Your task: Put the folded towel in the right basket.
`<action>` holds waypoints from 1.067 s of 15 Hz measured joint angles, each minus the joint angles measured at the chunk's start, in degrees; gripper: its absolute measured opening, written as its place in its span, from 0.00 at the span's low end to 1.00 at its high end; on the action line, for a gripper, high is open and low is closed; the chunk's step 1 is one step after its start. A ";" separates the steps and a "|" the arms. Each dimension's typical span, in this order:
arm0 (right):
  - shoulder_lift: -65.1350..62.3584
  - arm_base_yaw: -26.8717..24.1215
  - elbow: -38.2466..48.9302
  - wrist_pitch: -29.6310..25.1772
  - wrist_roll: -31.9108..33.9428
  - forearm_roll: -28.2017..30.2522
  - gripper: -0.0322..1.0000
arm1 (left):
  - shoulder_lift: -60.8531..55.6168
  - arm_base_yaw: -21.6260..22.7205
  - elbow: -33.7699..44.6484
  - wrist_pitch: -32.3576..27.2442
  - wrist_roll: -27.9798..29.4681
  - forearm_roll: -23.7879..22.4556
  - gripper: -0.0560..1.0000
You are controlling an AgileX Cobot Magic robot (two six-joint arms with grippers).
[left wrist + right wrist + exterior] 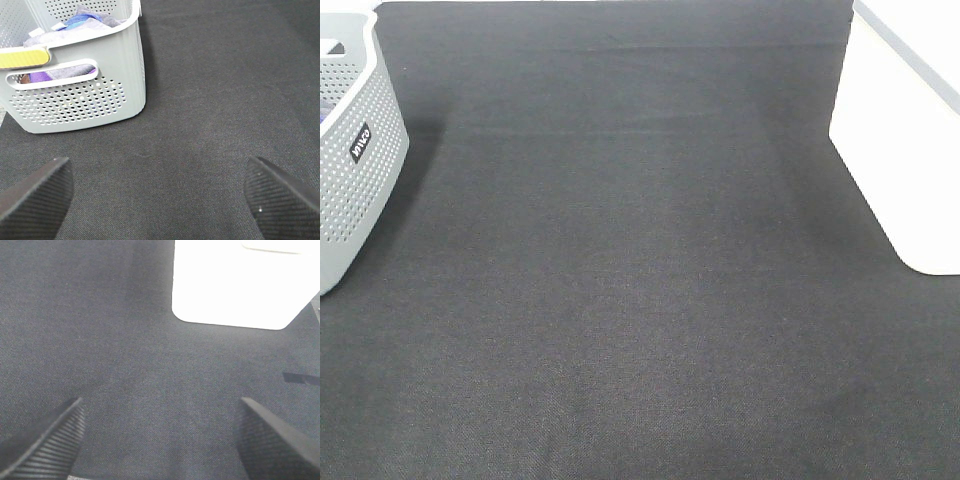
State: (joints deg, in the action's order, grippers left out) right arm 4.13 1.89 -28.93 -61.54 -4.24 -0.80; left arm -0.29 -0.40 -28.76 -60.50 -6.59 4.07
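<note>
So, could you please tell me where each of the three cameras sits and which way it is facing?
Exterior high: mounted above, looking down on the black table mat, the grey basket at left and the white basket at right; no arm shows.
Left wrist: on the left arm, low, facing the grey basket holding cloth; the open left gripper shows.
Right wrist: on the right arm, facing the white basket; the open right gripper shows.
Shared: each wrist view shares its basket with the exterior view.

Two baskets are standing on the dark surface (pixel 640 300): one grey perforated basket (pixel 355 170) far left; one white basket (pixel 910 130) far right.
</note>
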 joint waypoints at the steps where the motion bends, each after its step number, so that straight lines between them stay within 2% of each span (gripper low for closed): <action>1: -0.17 0.00 0.00 0.00 0.00 0.00 0.78 | 0.00 0.00 0.00 0.00 0.00 0.00 0.89; 16: -0.23 0.00 0.00 0.00 0.00 0.00 0.78 | 0.00 0.00 0.00 0.00 0.00 0.00 0.89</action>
State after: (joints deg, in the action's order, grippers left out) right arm 3.90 1.89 -28.93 -61.54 -4.24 -0.80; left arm -0.29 -0.40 -28.76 -60.50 -6.59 4.07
